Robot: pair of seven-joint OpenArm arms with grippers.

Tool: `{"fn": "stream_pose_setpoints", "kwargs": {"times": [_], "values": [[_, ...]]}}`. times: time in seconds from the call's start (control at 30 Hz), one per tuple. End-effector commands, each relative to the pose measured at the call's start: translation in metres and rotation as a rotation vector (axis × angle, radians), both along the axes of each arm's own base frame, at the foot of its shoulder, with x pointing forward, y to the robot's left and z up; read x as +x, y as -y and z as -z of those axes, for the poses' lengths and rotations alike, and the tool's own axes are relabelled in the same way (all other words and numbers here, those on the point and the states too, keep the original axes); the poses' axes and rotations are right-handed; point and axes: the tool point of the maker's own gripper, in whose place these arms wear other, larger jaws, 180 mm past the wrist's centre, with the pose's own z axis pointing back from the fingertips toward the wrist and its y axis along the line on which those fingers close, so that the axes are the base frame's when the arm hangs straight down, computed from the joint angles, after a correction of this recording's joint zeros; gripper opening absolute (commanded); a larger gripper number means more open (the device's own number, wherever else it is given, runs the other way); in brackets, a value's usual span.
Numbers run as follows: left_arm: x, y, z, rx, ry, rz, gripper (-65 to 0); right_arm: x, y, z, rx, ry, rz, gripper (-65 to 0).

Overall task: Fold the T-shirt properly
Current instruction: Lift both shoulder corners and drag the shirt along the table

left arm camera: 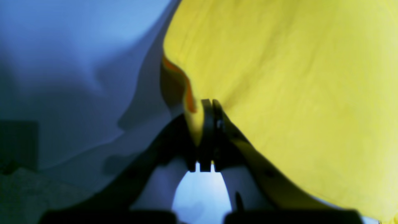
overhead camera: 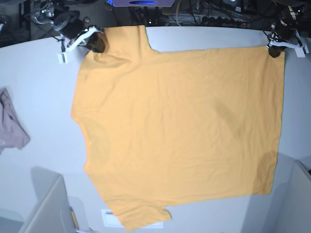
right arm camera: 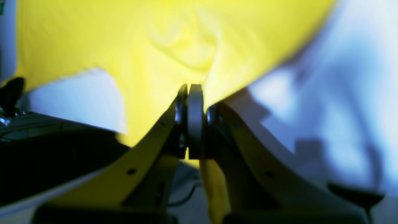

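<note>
The light-orange T-shirt [overhead camera: 180, 131] is spread out, its far edge held up off the white table [overhead camera: 39, 73] by both my grippers, its plain side up, one sleeve toward the far left and one toward the front. My right gripper [overhead camera: 97, 43] is shut on the far-left sleeve area. In the right wrist view its jaws [right arm camera: 190, 87] pinch yellow cloth [right arm camera: 124, 46], which hangs down between them. My left gripper [overhead camera: 276, 50] sits at the shirt's far-right hem corner. Close up, the left gripper [left arm camera: 212, 102] is shut, with the fabric's edge [left arm camera: 295, 93] caught in it.
A small pinkish-mauve cloth [overhead camera: 10, 124] lies at the table's left edge. Grey panels stand at the front left [overhead camera: 46, 208] and front right [overhead camera: 296, 194]. A white label [overhead camera: 109, 217] peeks from under the shirt's front. Cables and gear crowd the far edge.
</note>
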Motion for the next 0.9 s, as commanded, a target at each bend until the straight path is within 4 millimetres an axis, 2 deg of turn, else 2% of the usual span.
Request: {"fn": "stream_pose_setpoints", "kwargs": {"times": [0.0,0.13,0.23,0.47,0.7,0.87], "values": [[0.003,-0.008,-0.013,0.037,0.027,0.013,-65.0,-0.001,-0.002,-0.008,0.011,0.022,-0.010,-65.0],[-0.002,-0.007,-0.022,0.065,0.022,0.036,-65.0,0.004,-0.009,-0.024,0.108,0.057,0.018,-65.0],[0.004,-0.005,-0.030,0.081,0.038,0.053,-65.0,0.015,-0.014,-0.036,0.167,0.093,0.031,-65.0],[0.034,-0.009,-0.049,0.102,0.107,0.014,-65.0,0.050,-0.019,-0.067,0.227,0.207,0.019,-65.0],[0.055,-0.011,-0.058,0.100,0.160,-0.006,-65.0,0.081,-0.013,-0.079,0.199,0.247,-0.024,-65.0],[0.069,-0.014,-0.065,0.100,0.201,-0.019,-65.0,0.103,-0.007,-0.088,0.206,0.267,0.019,-65.0]]}}
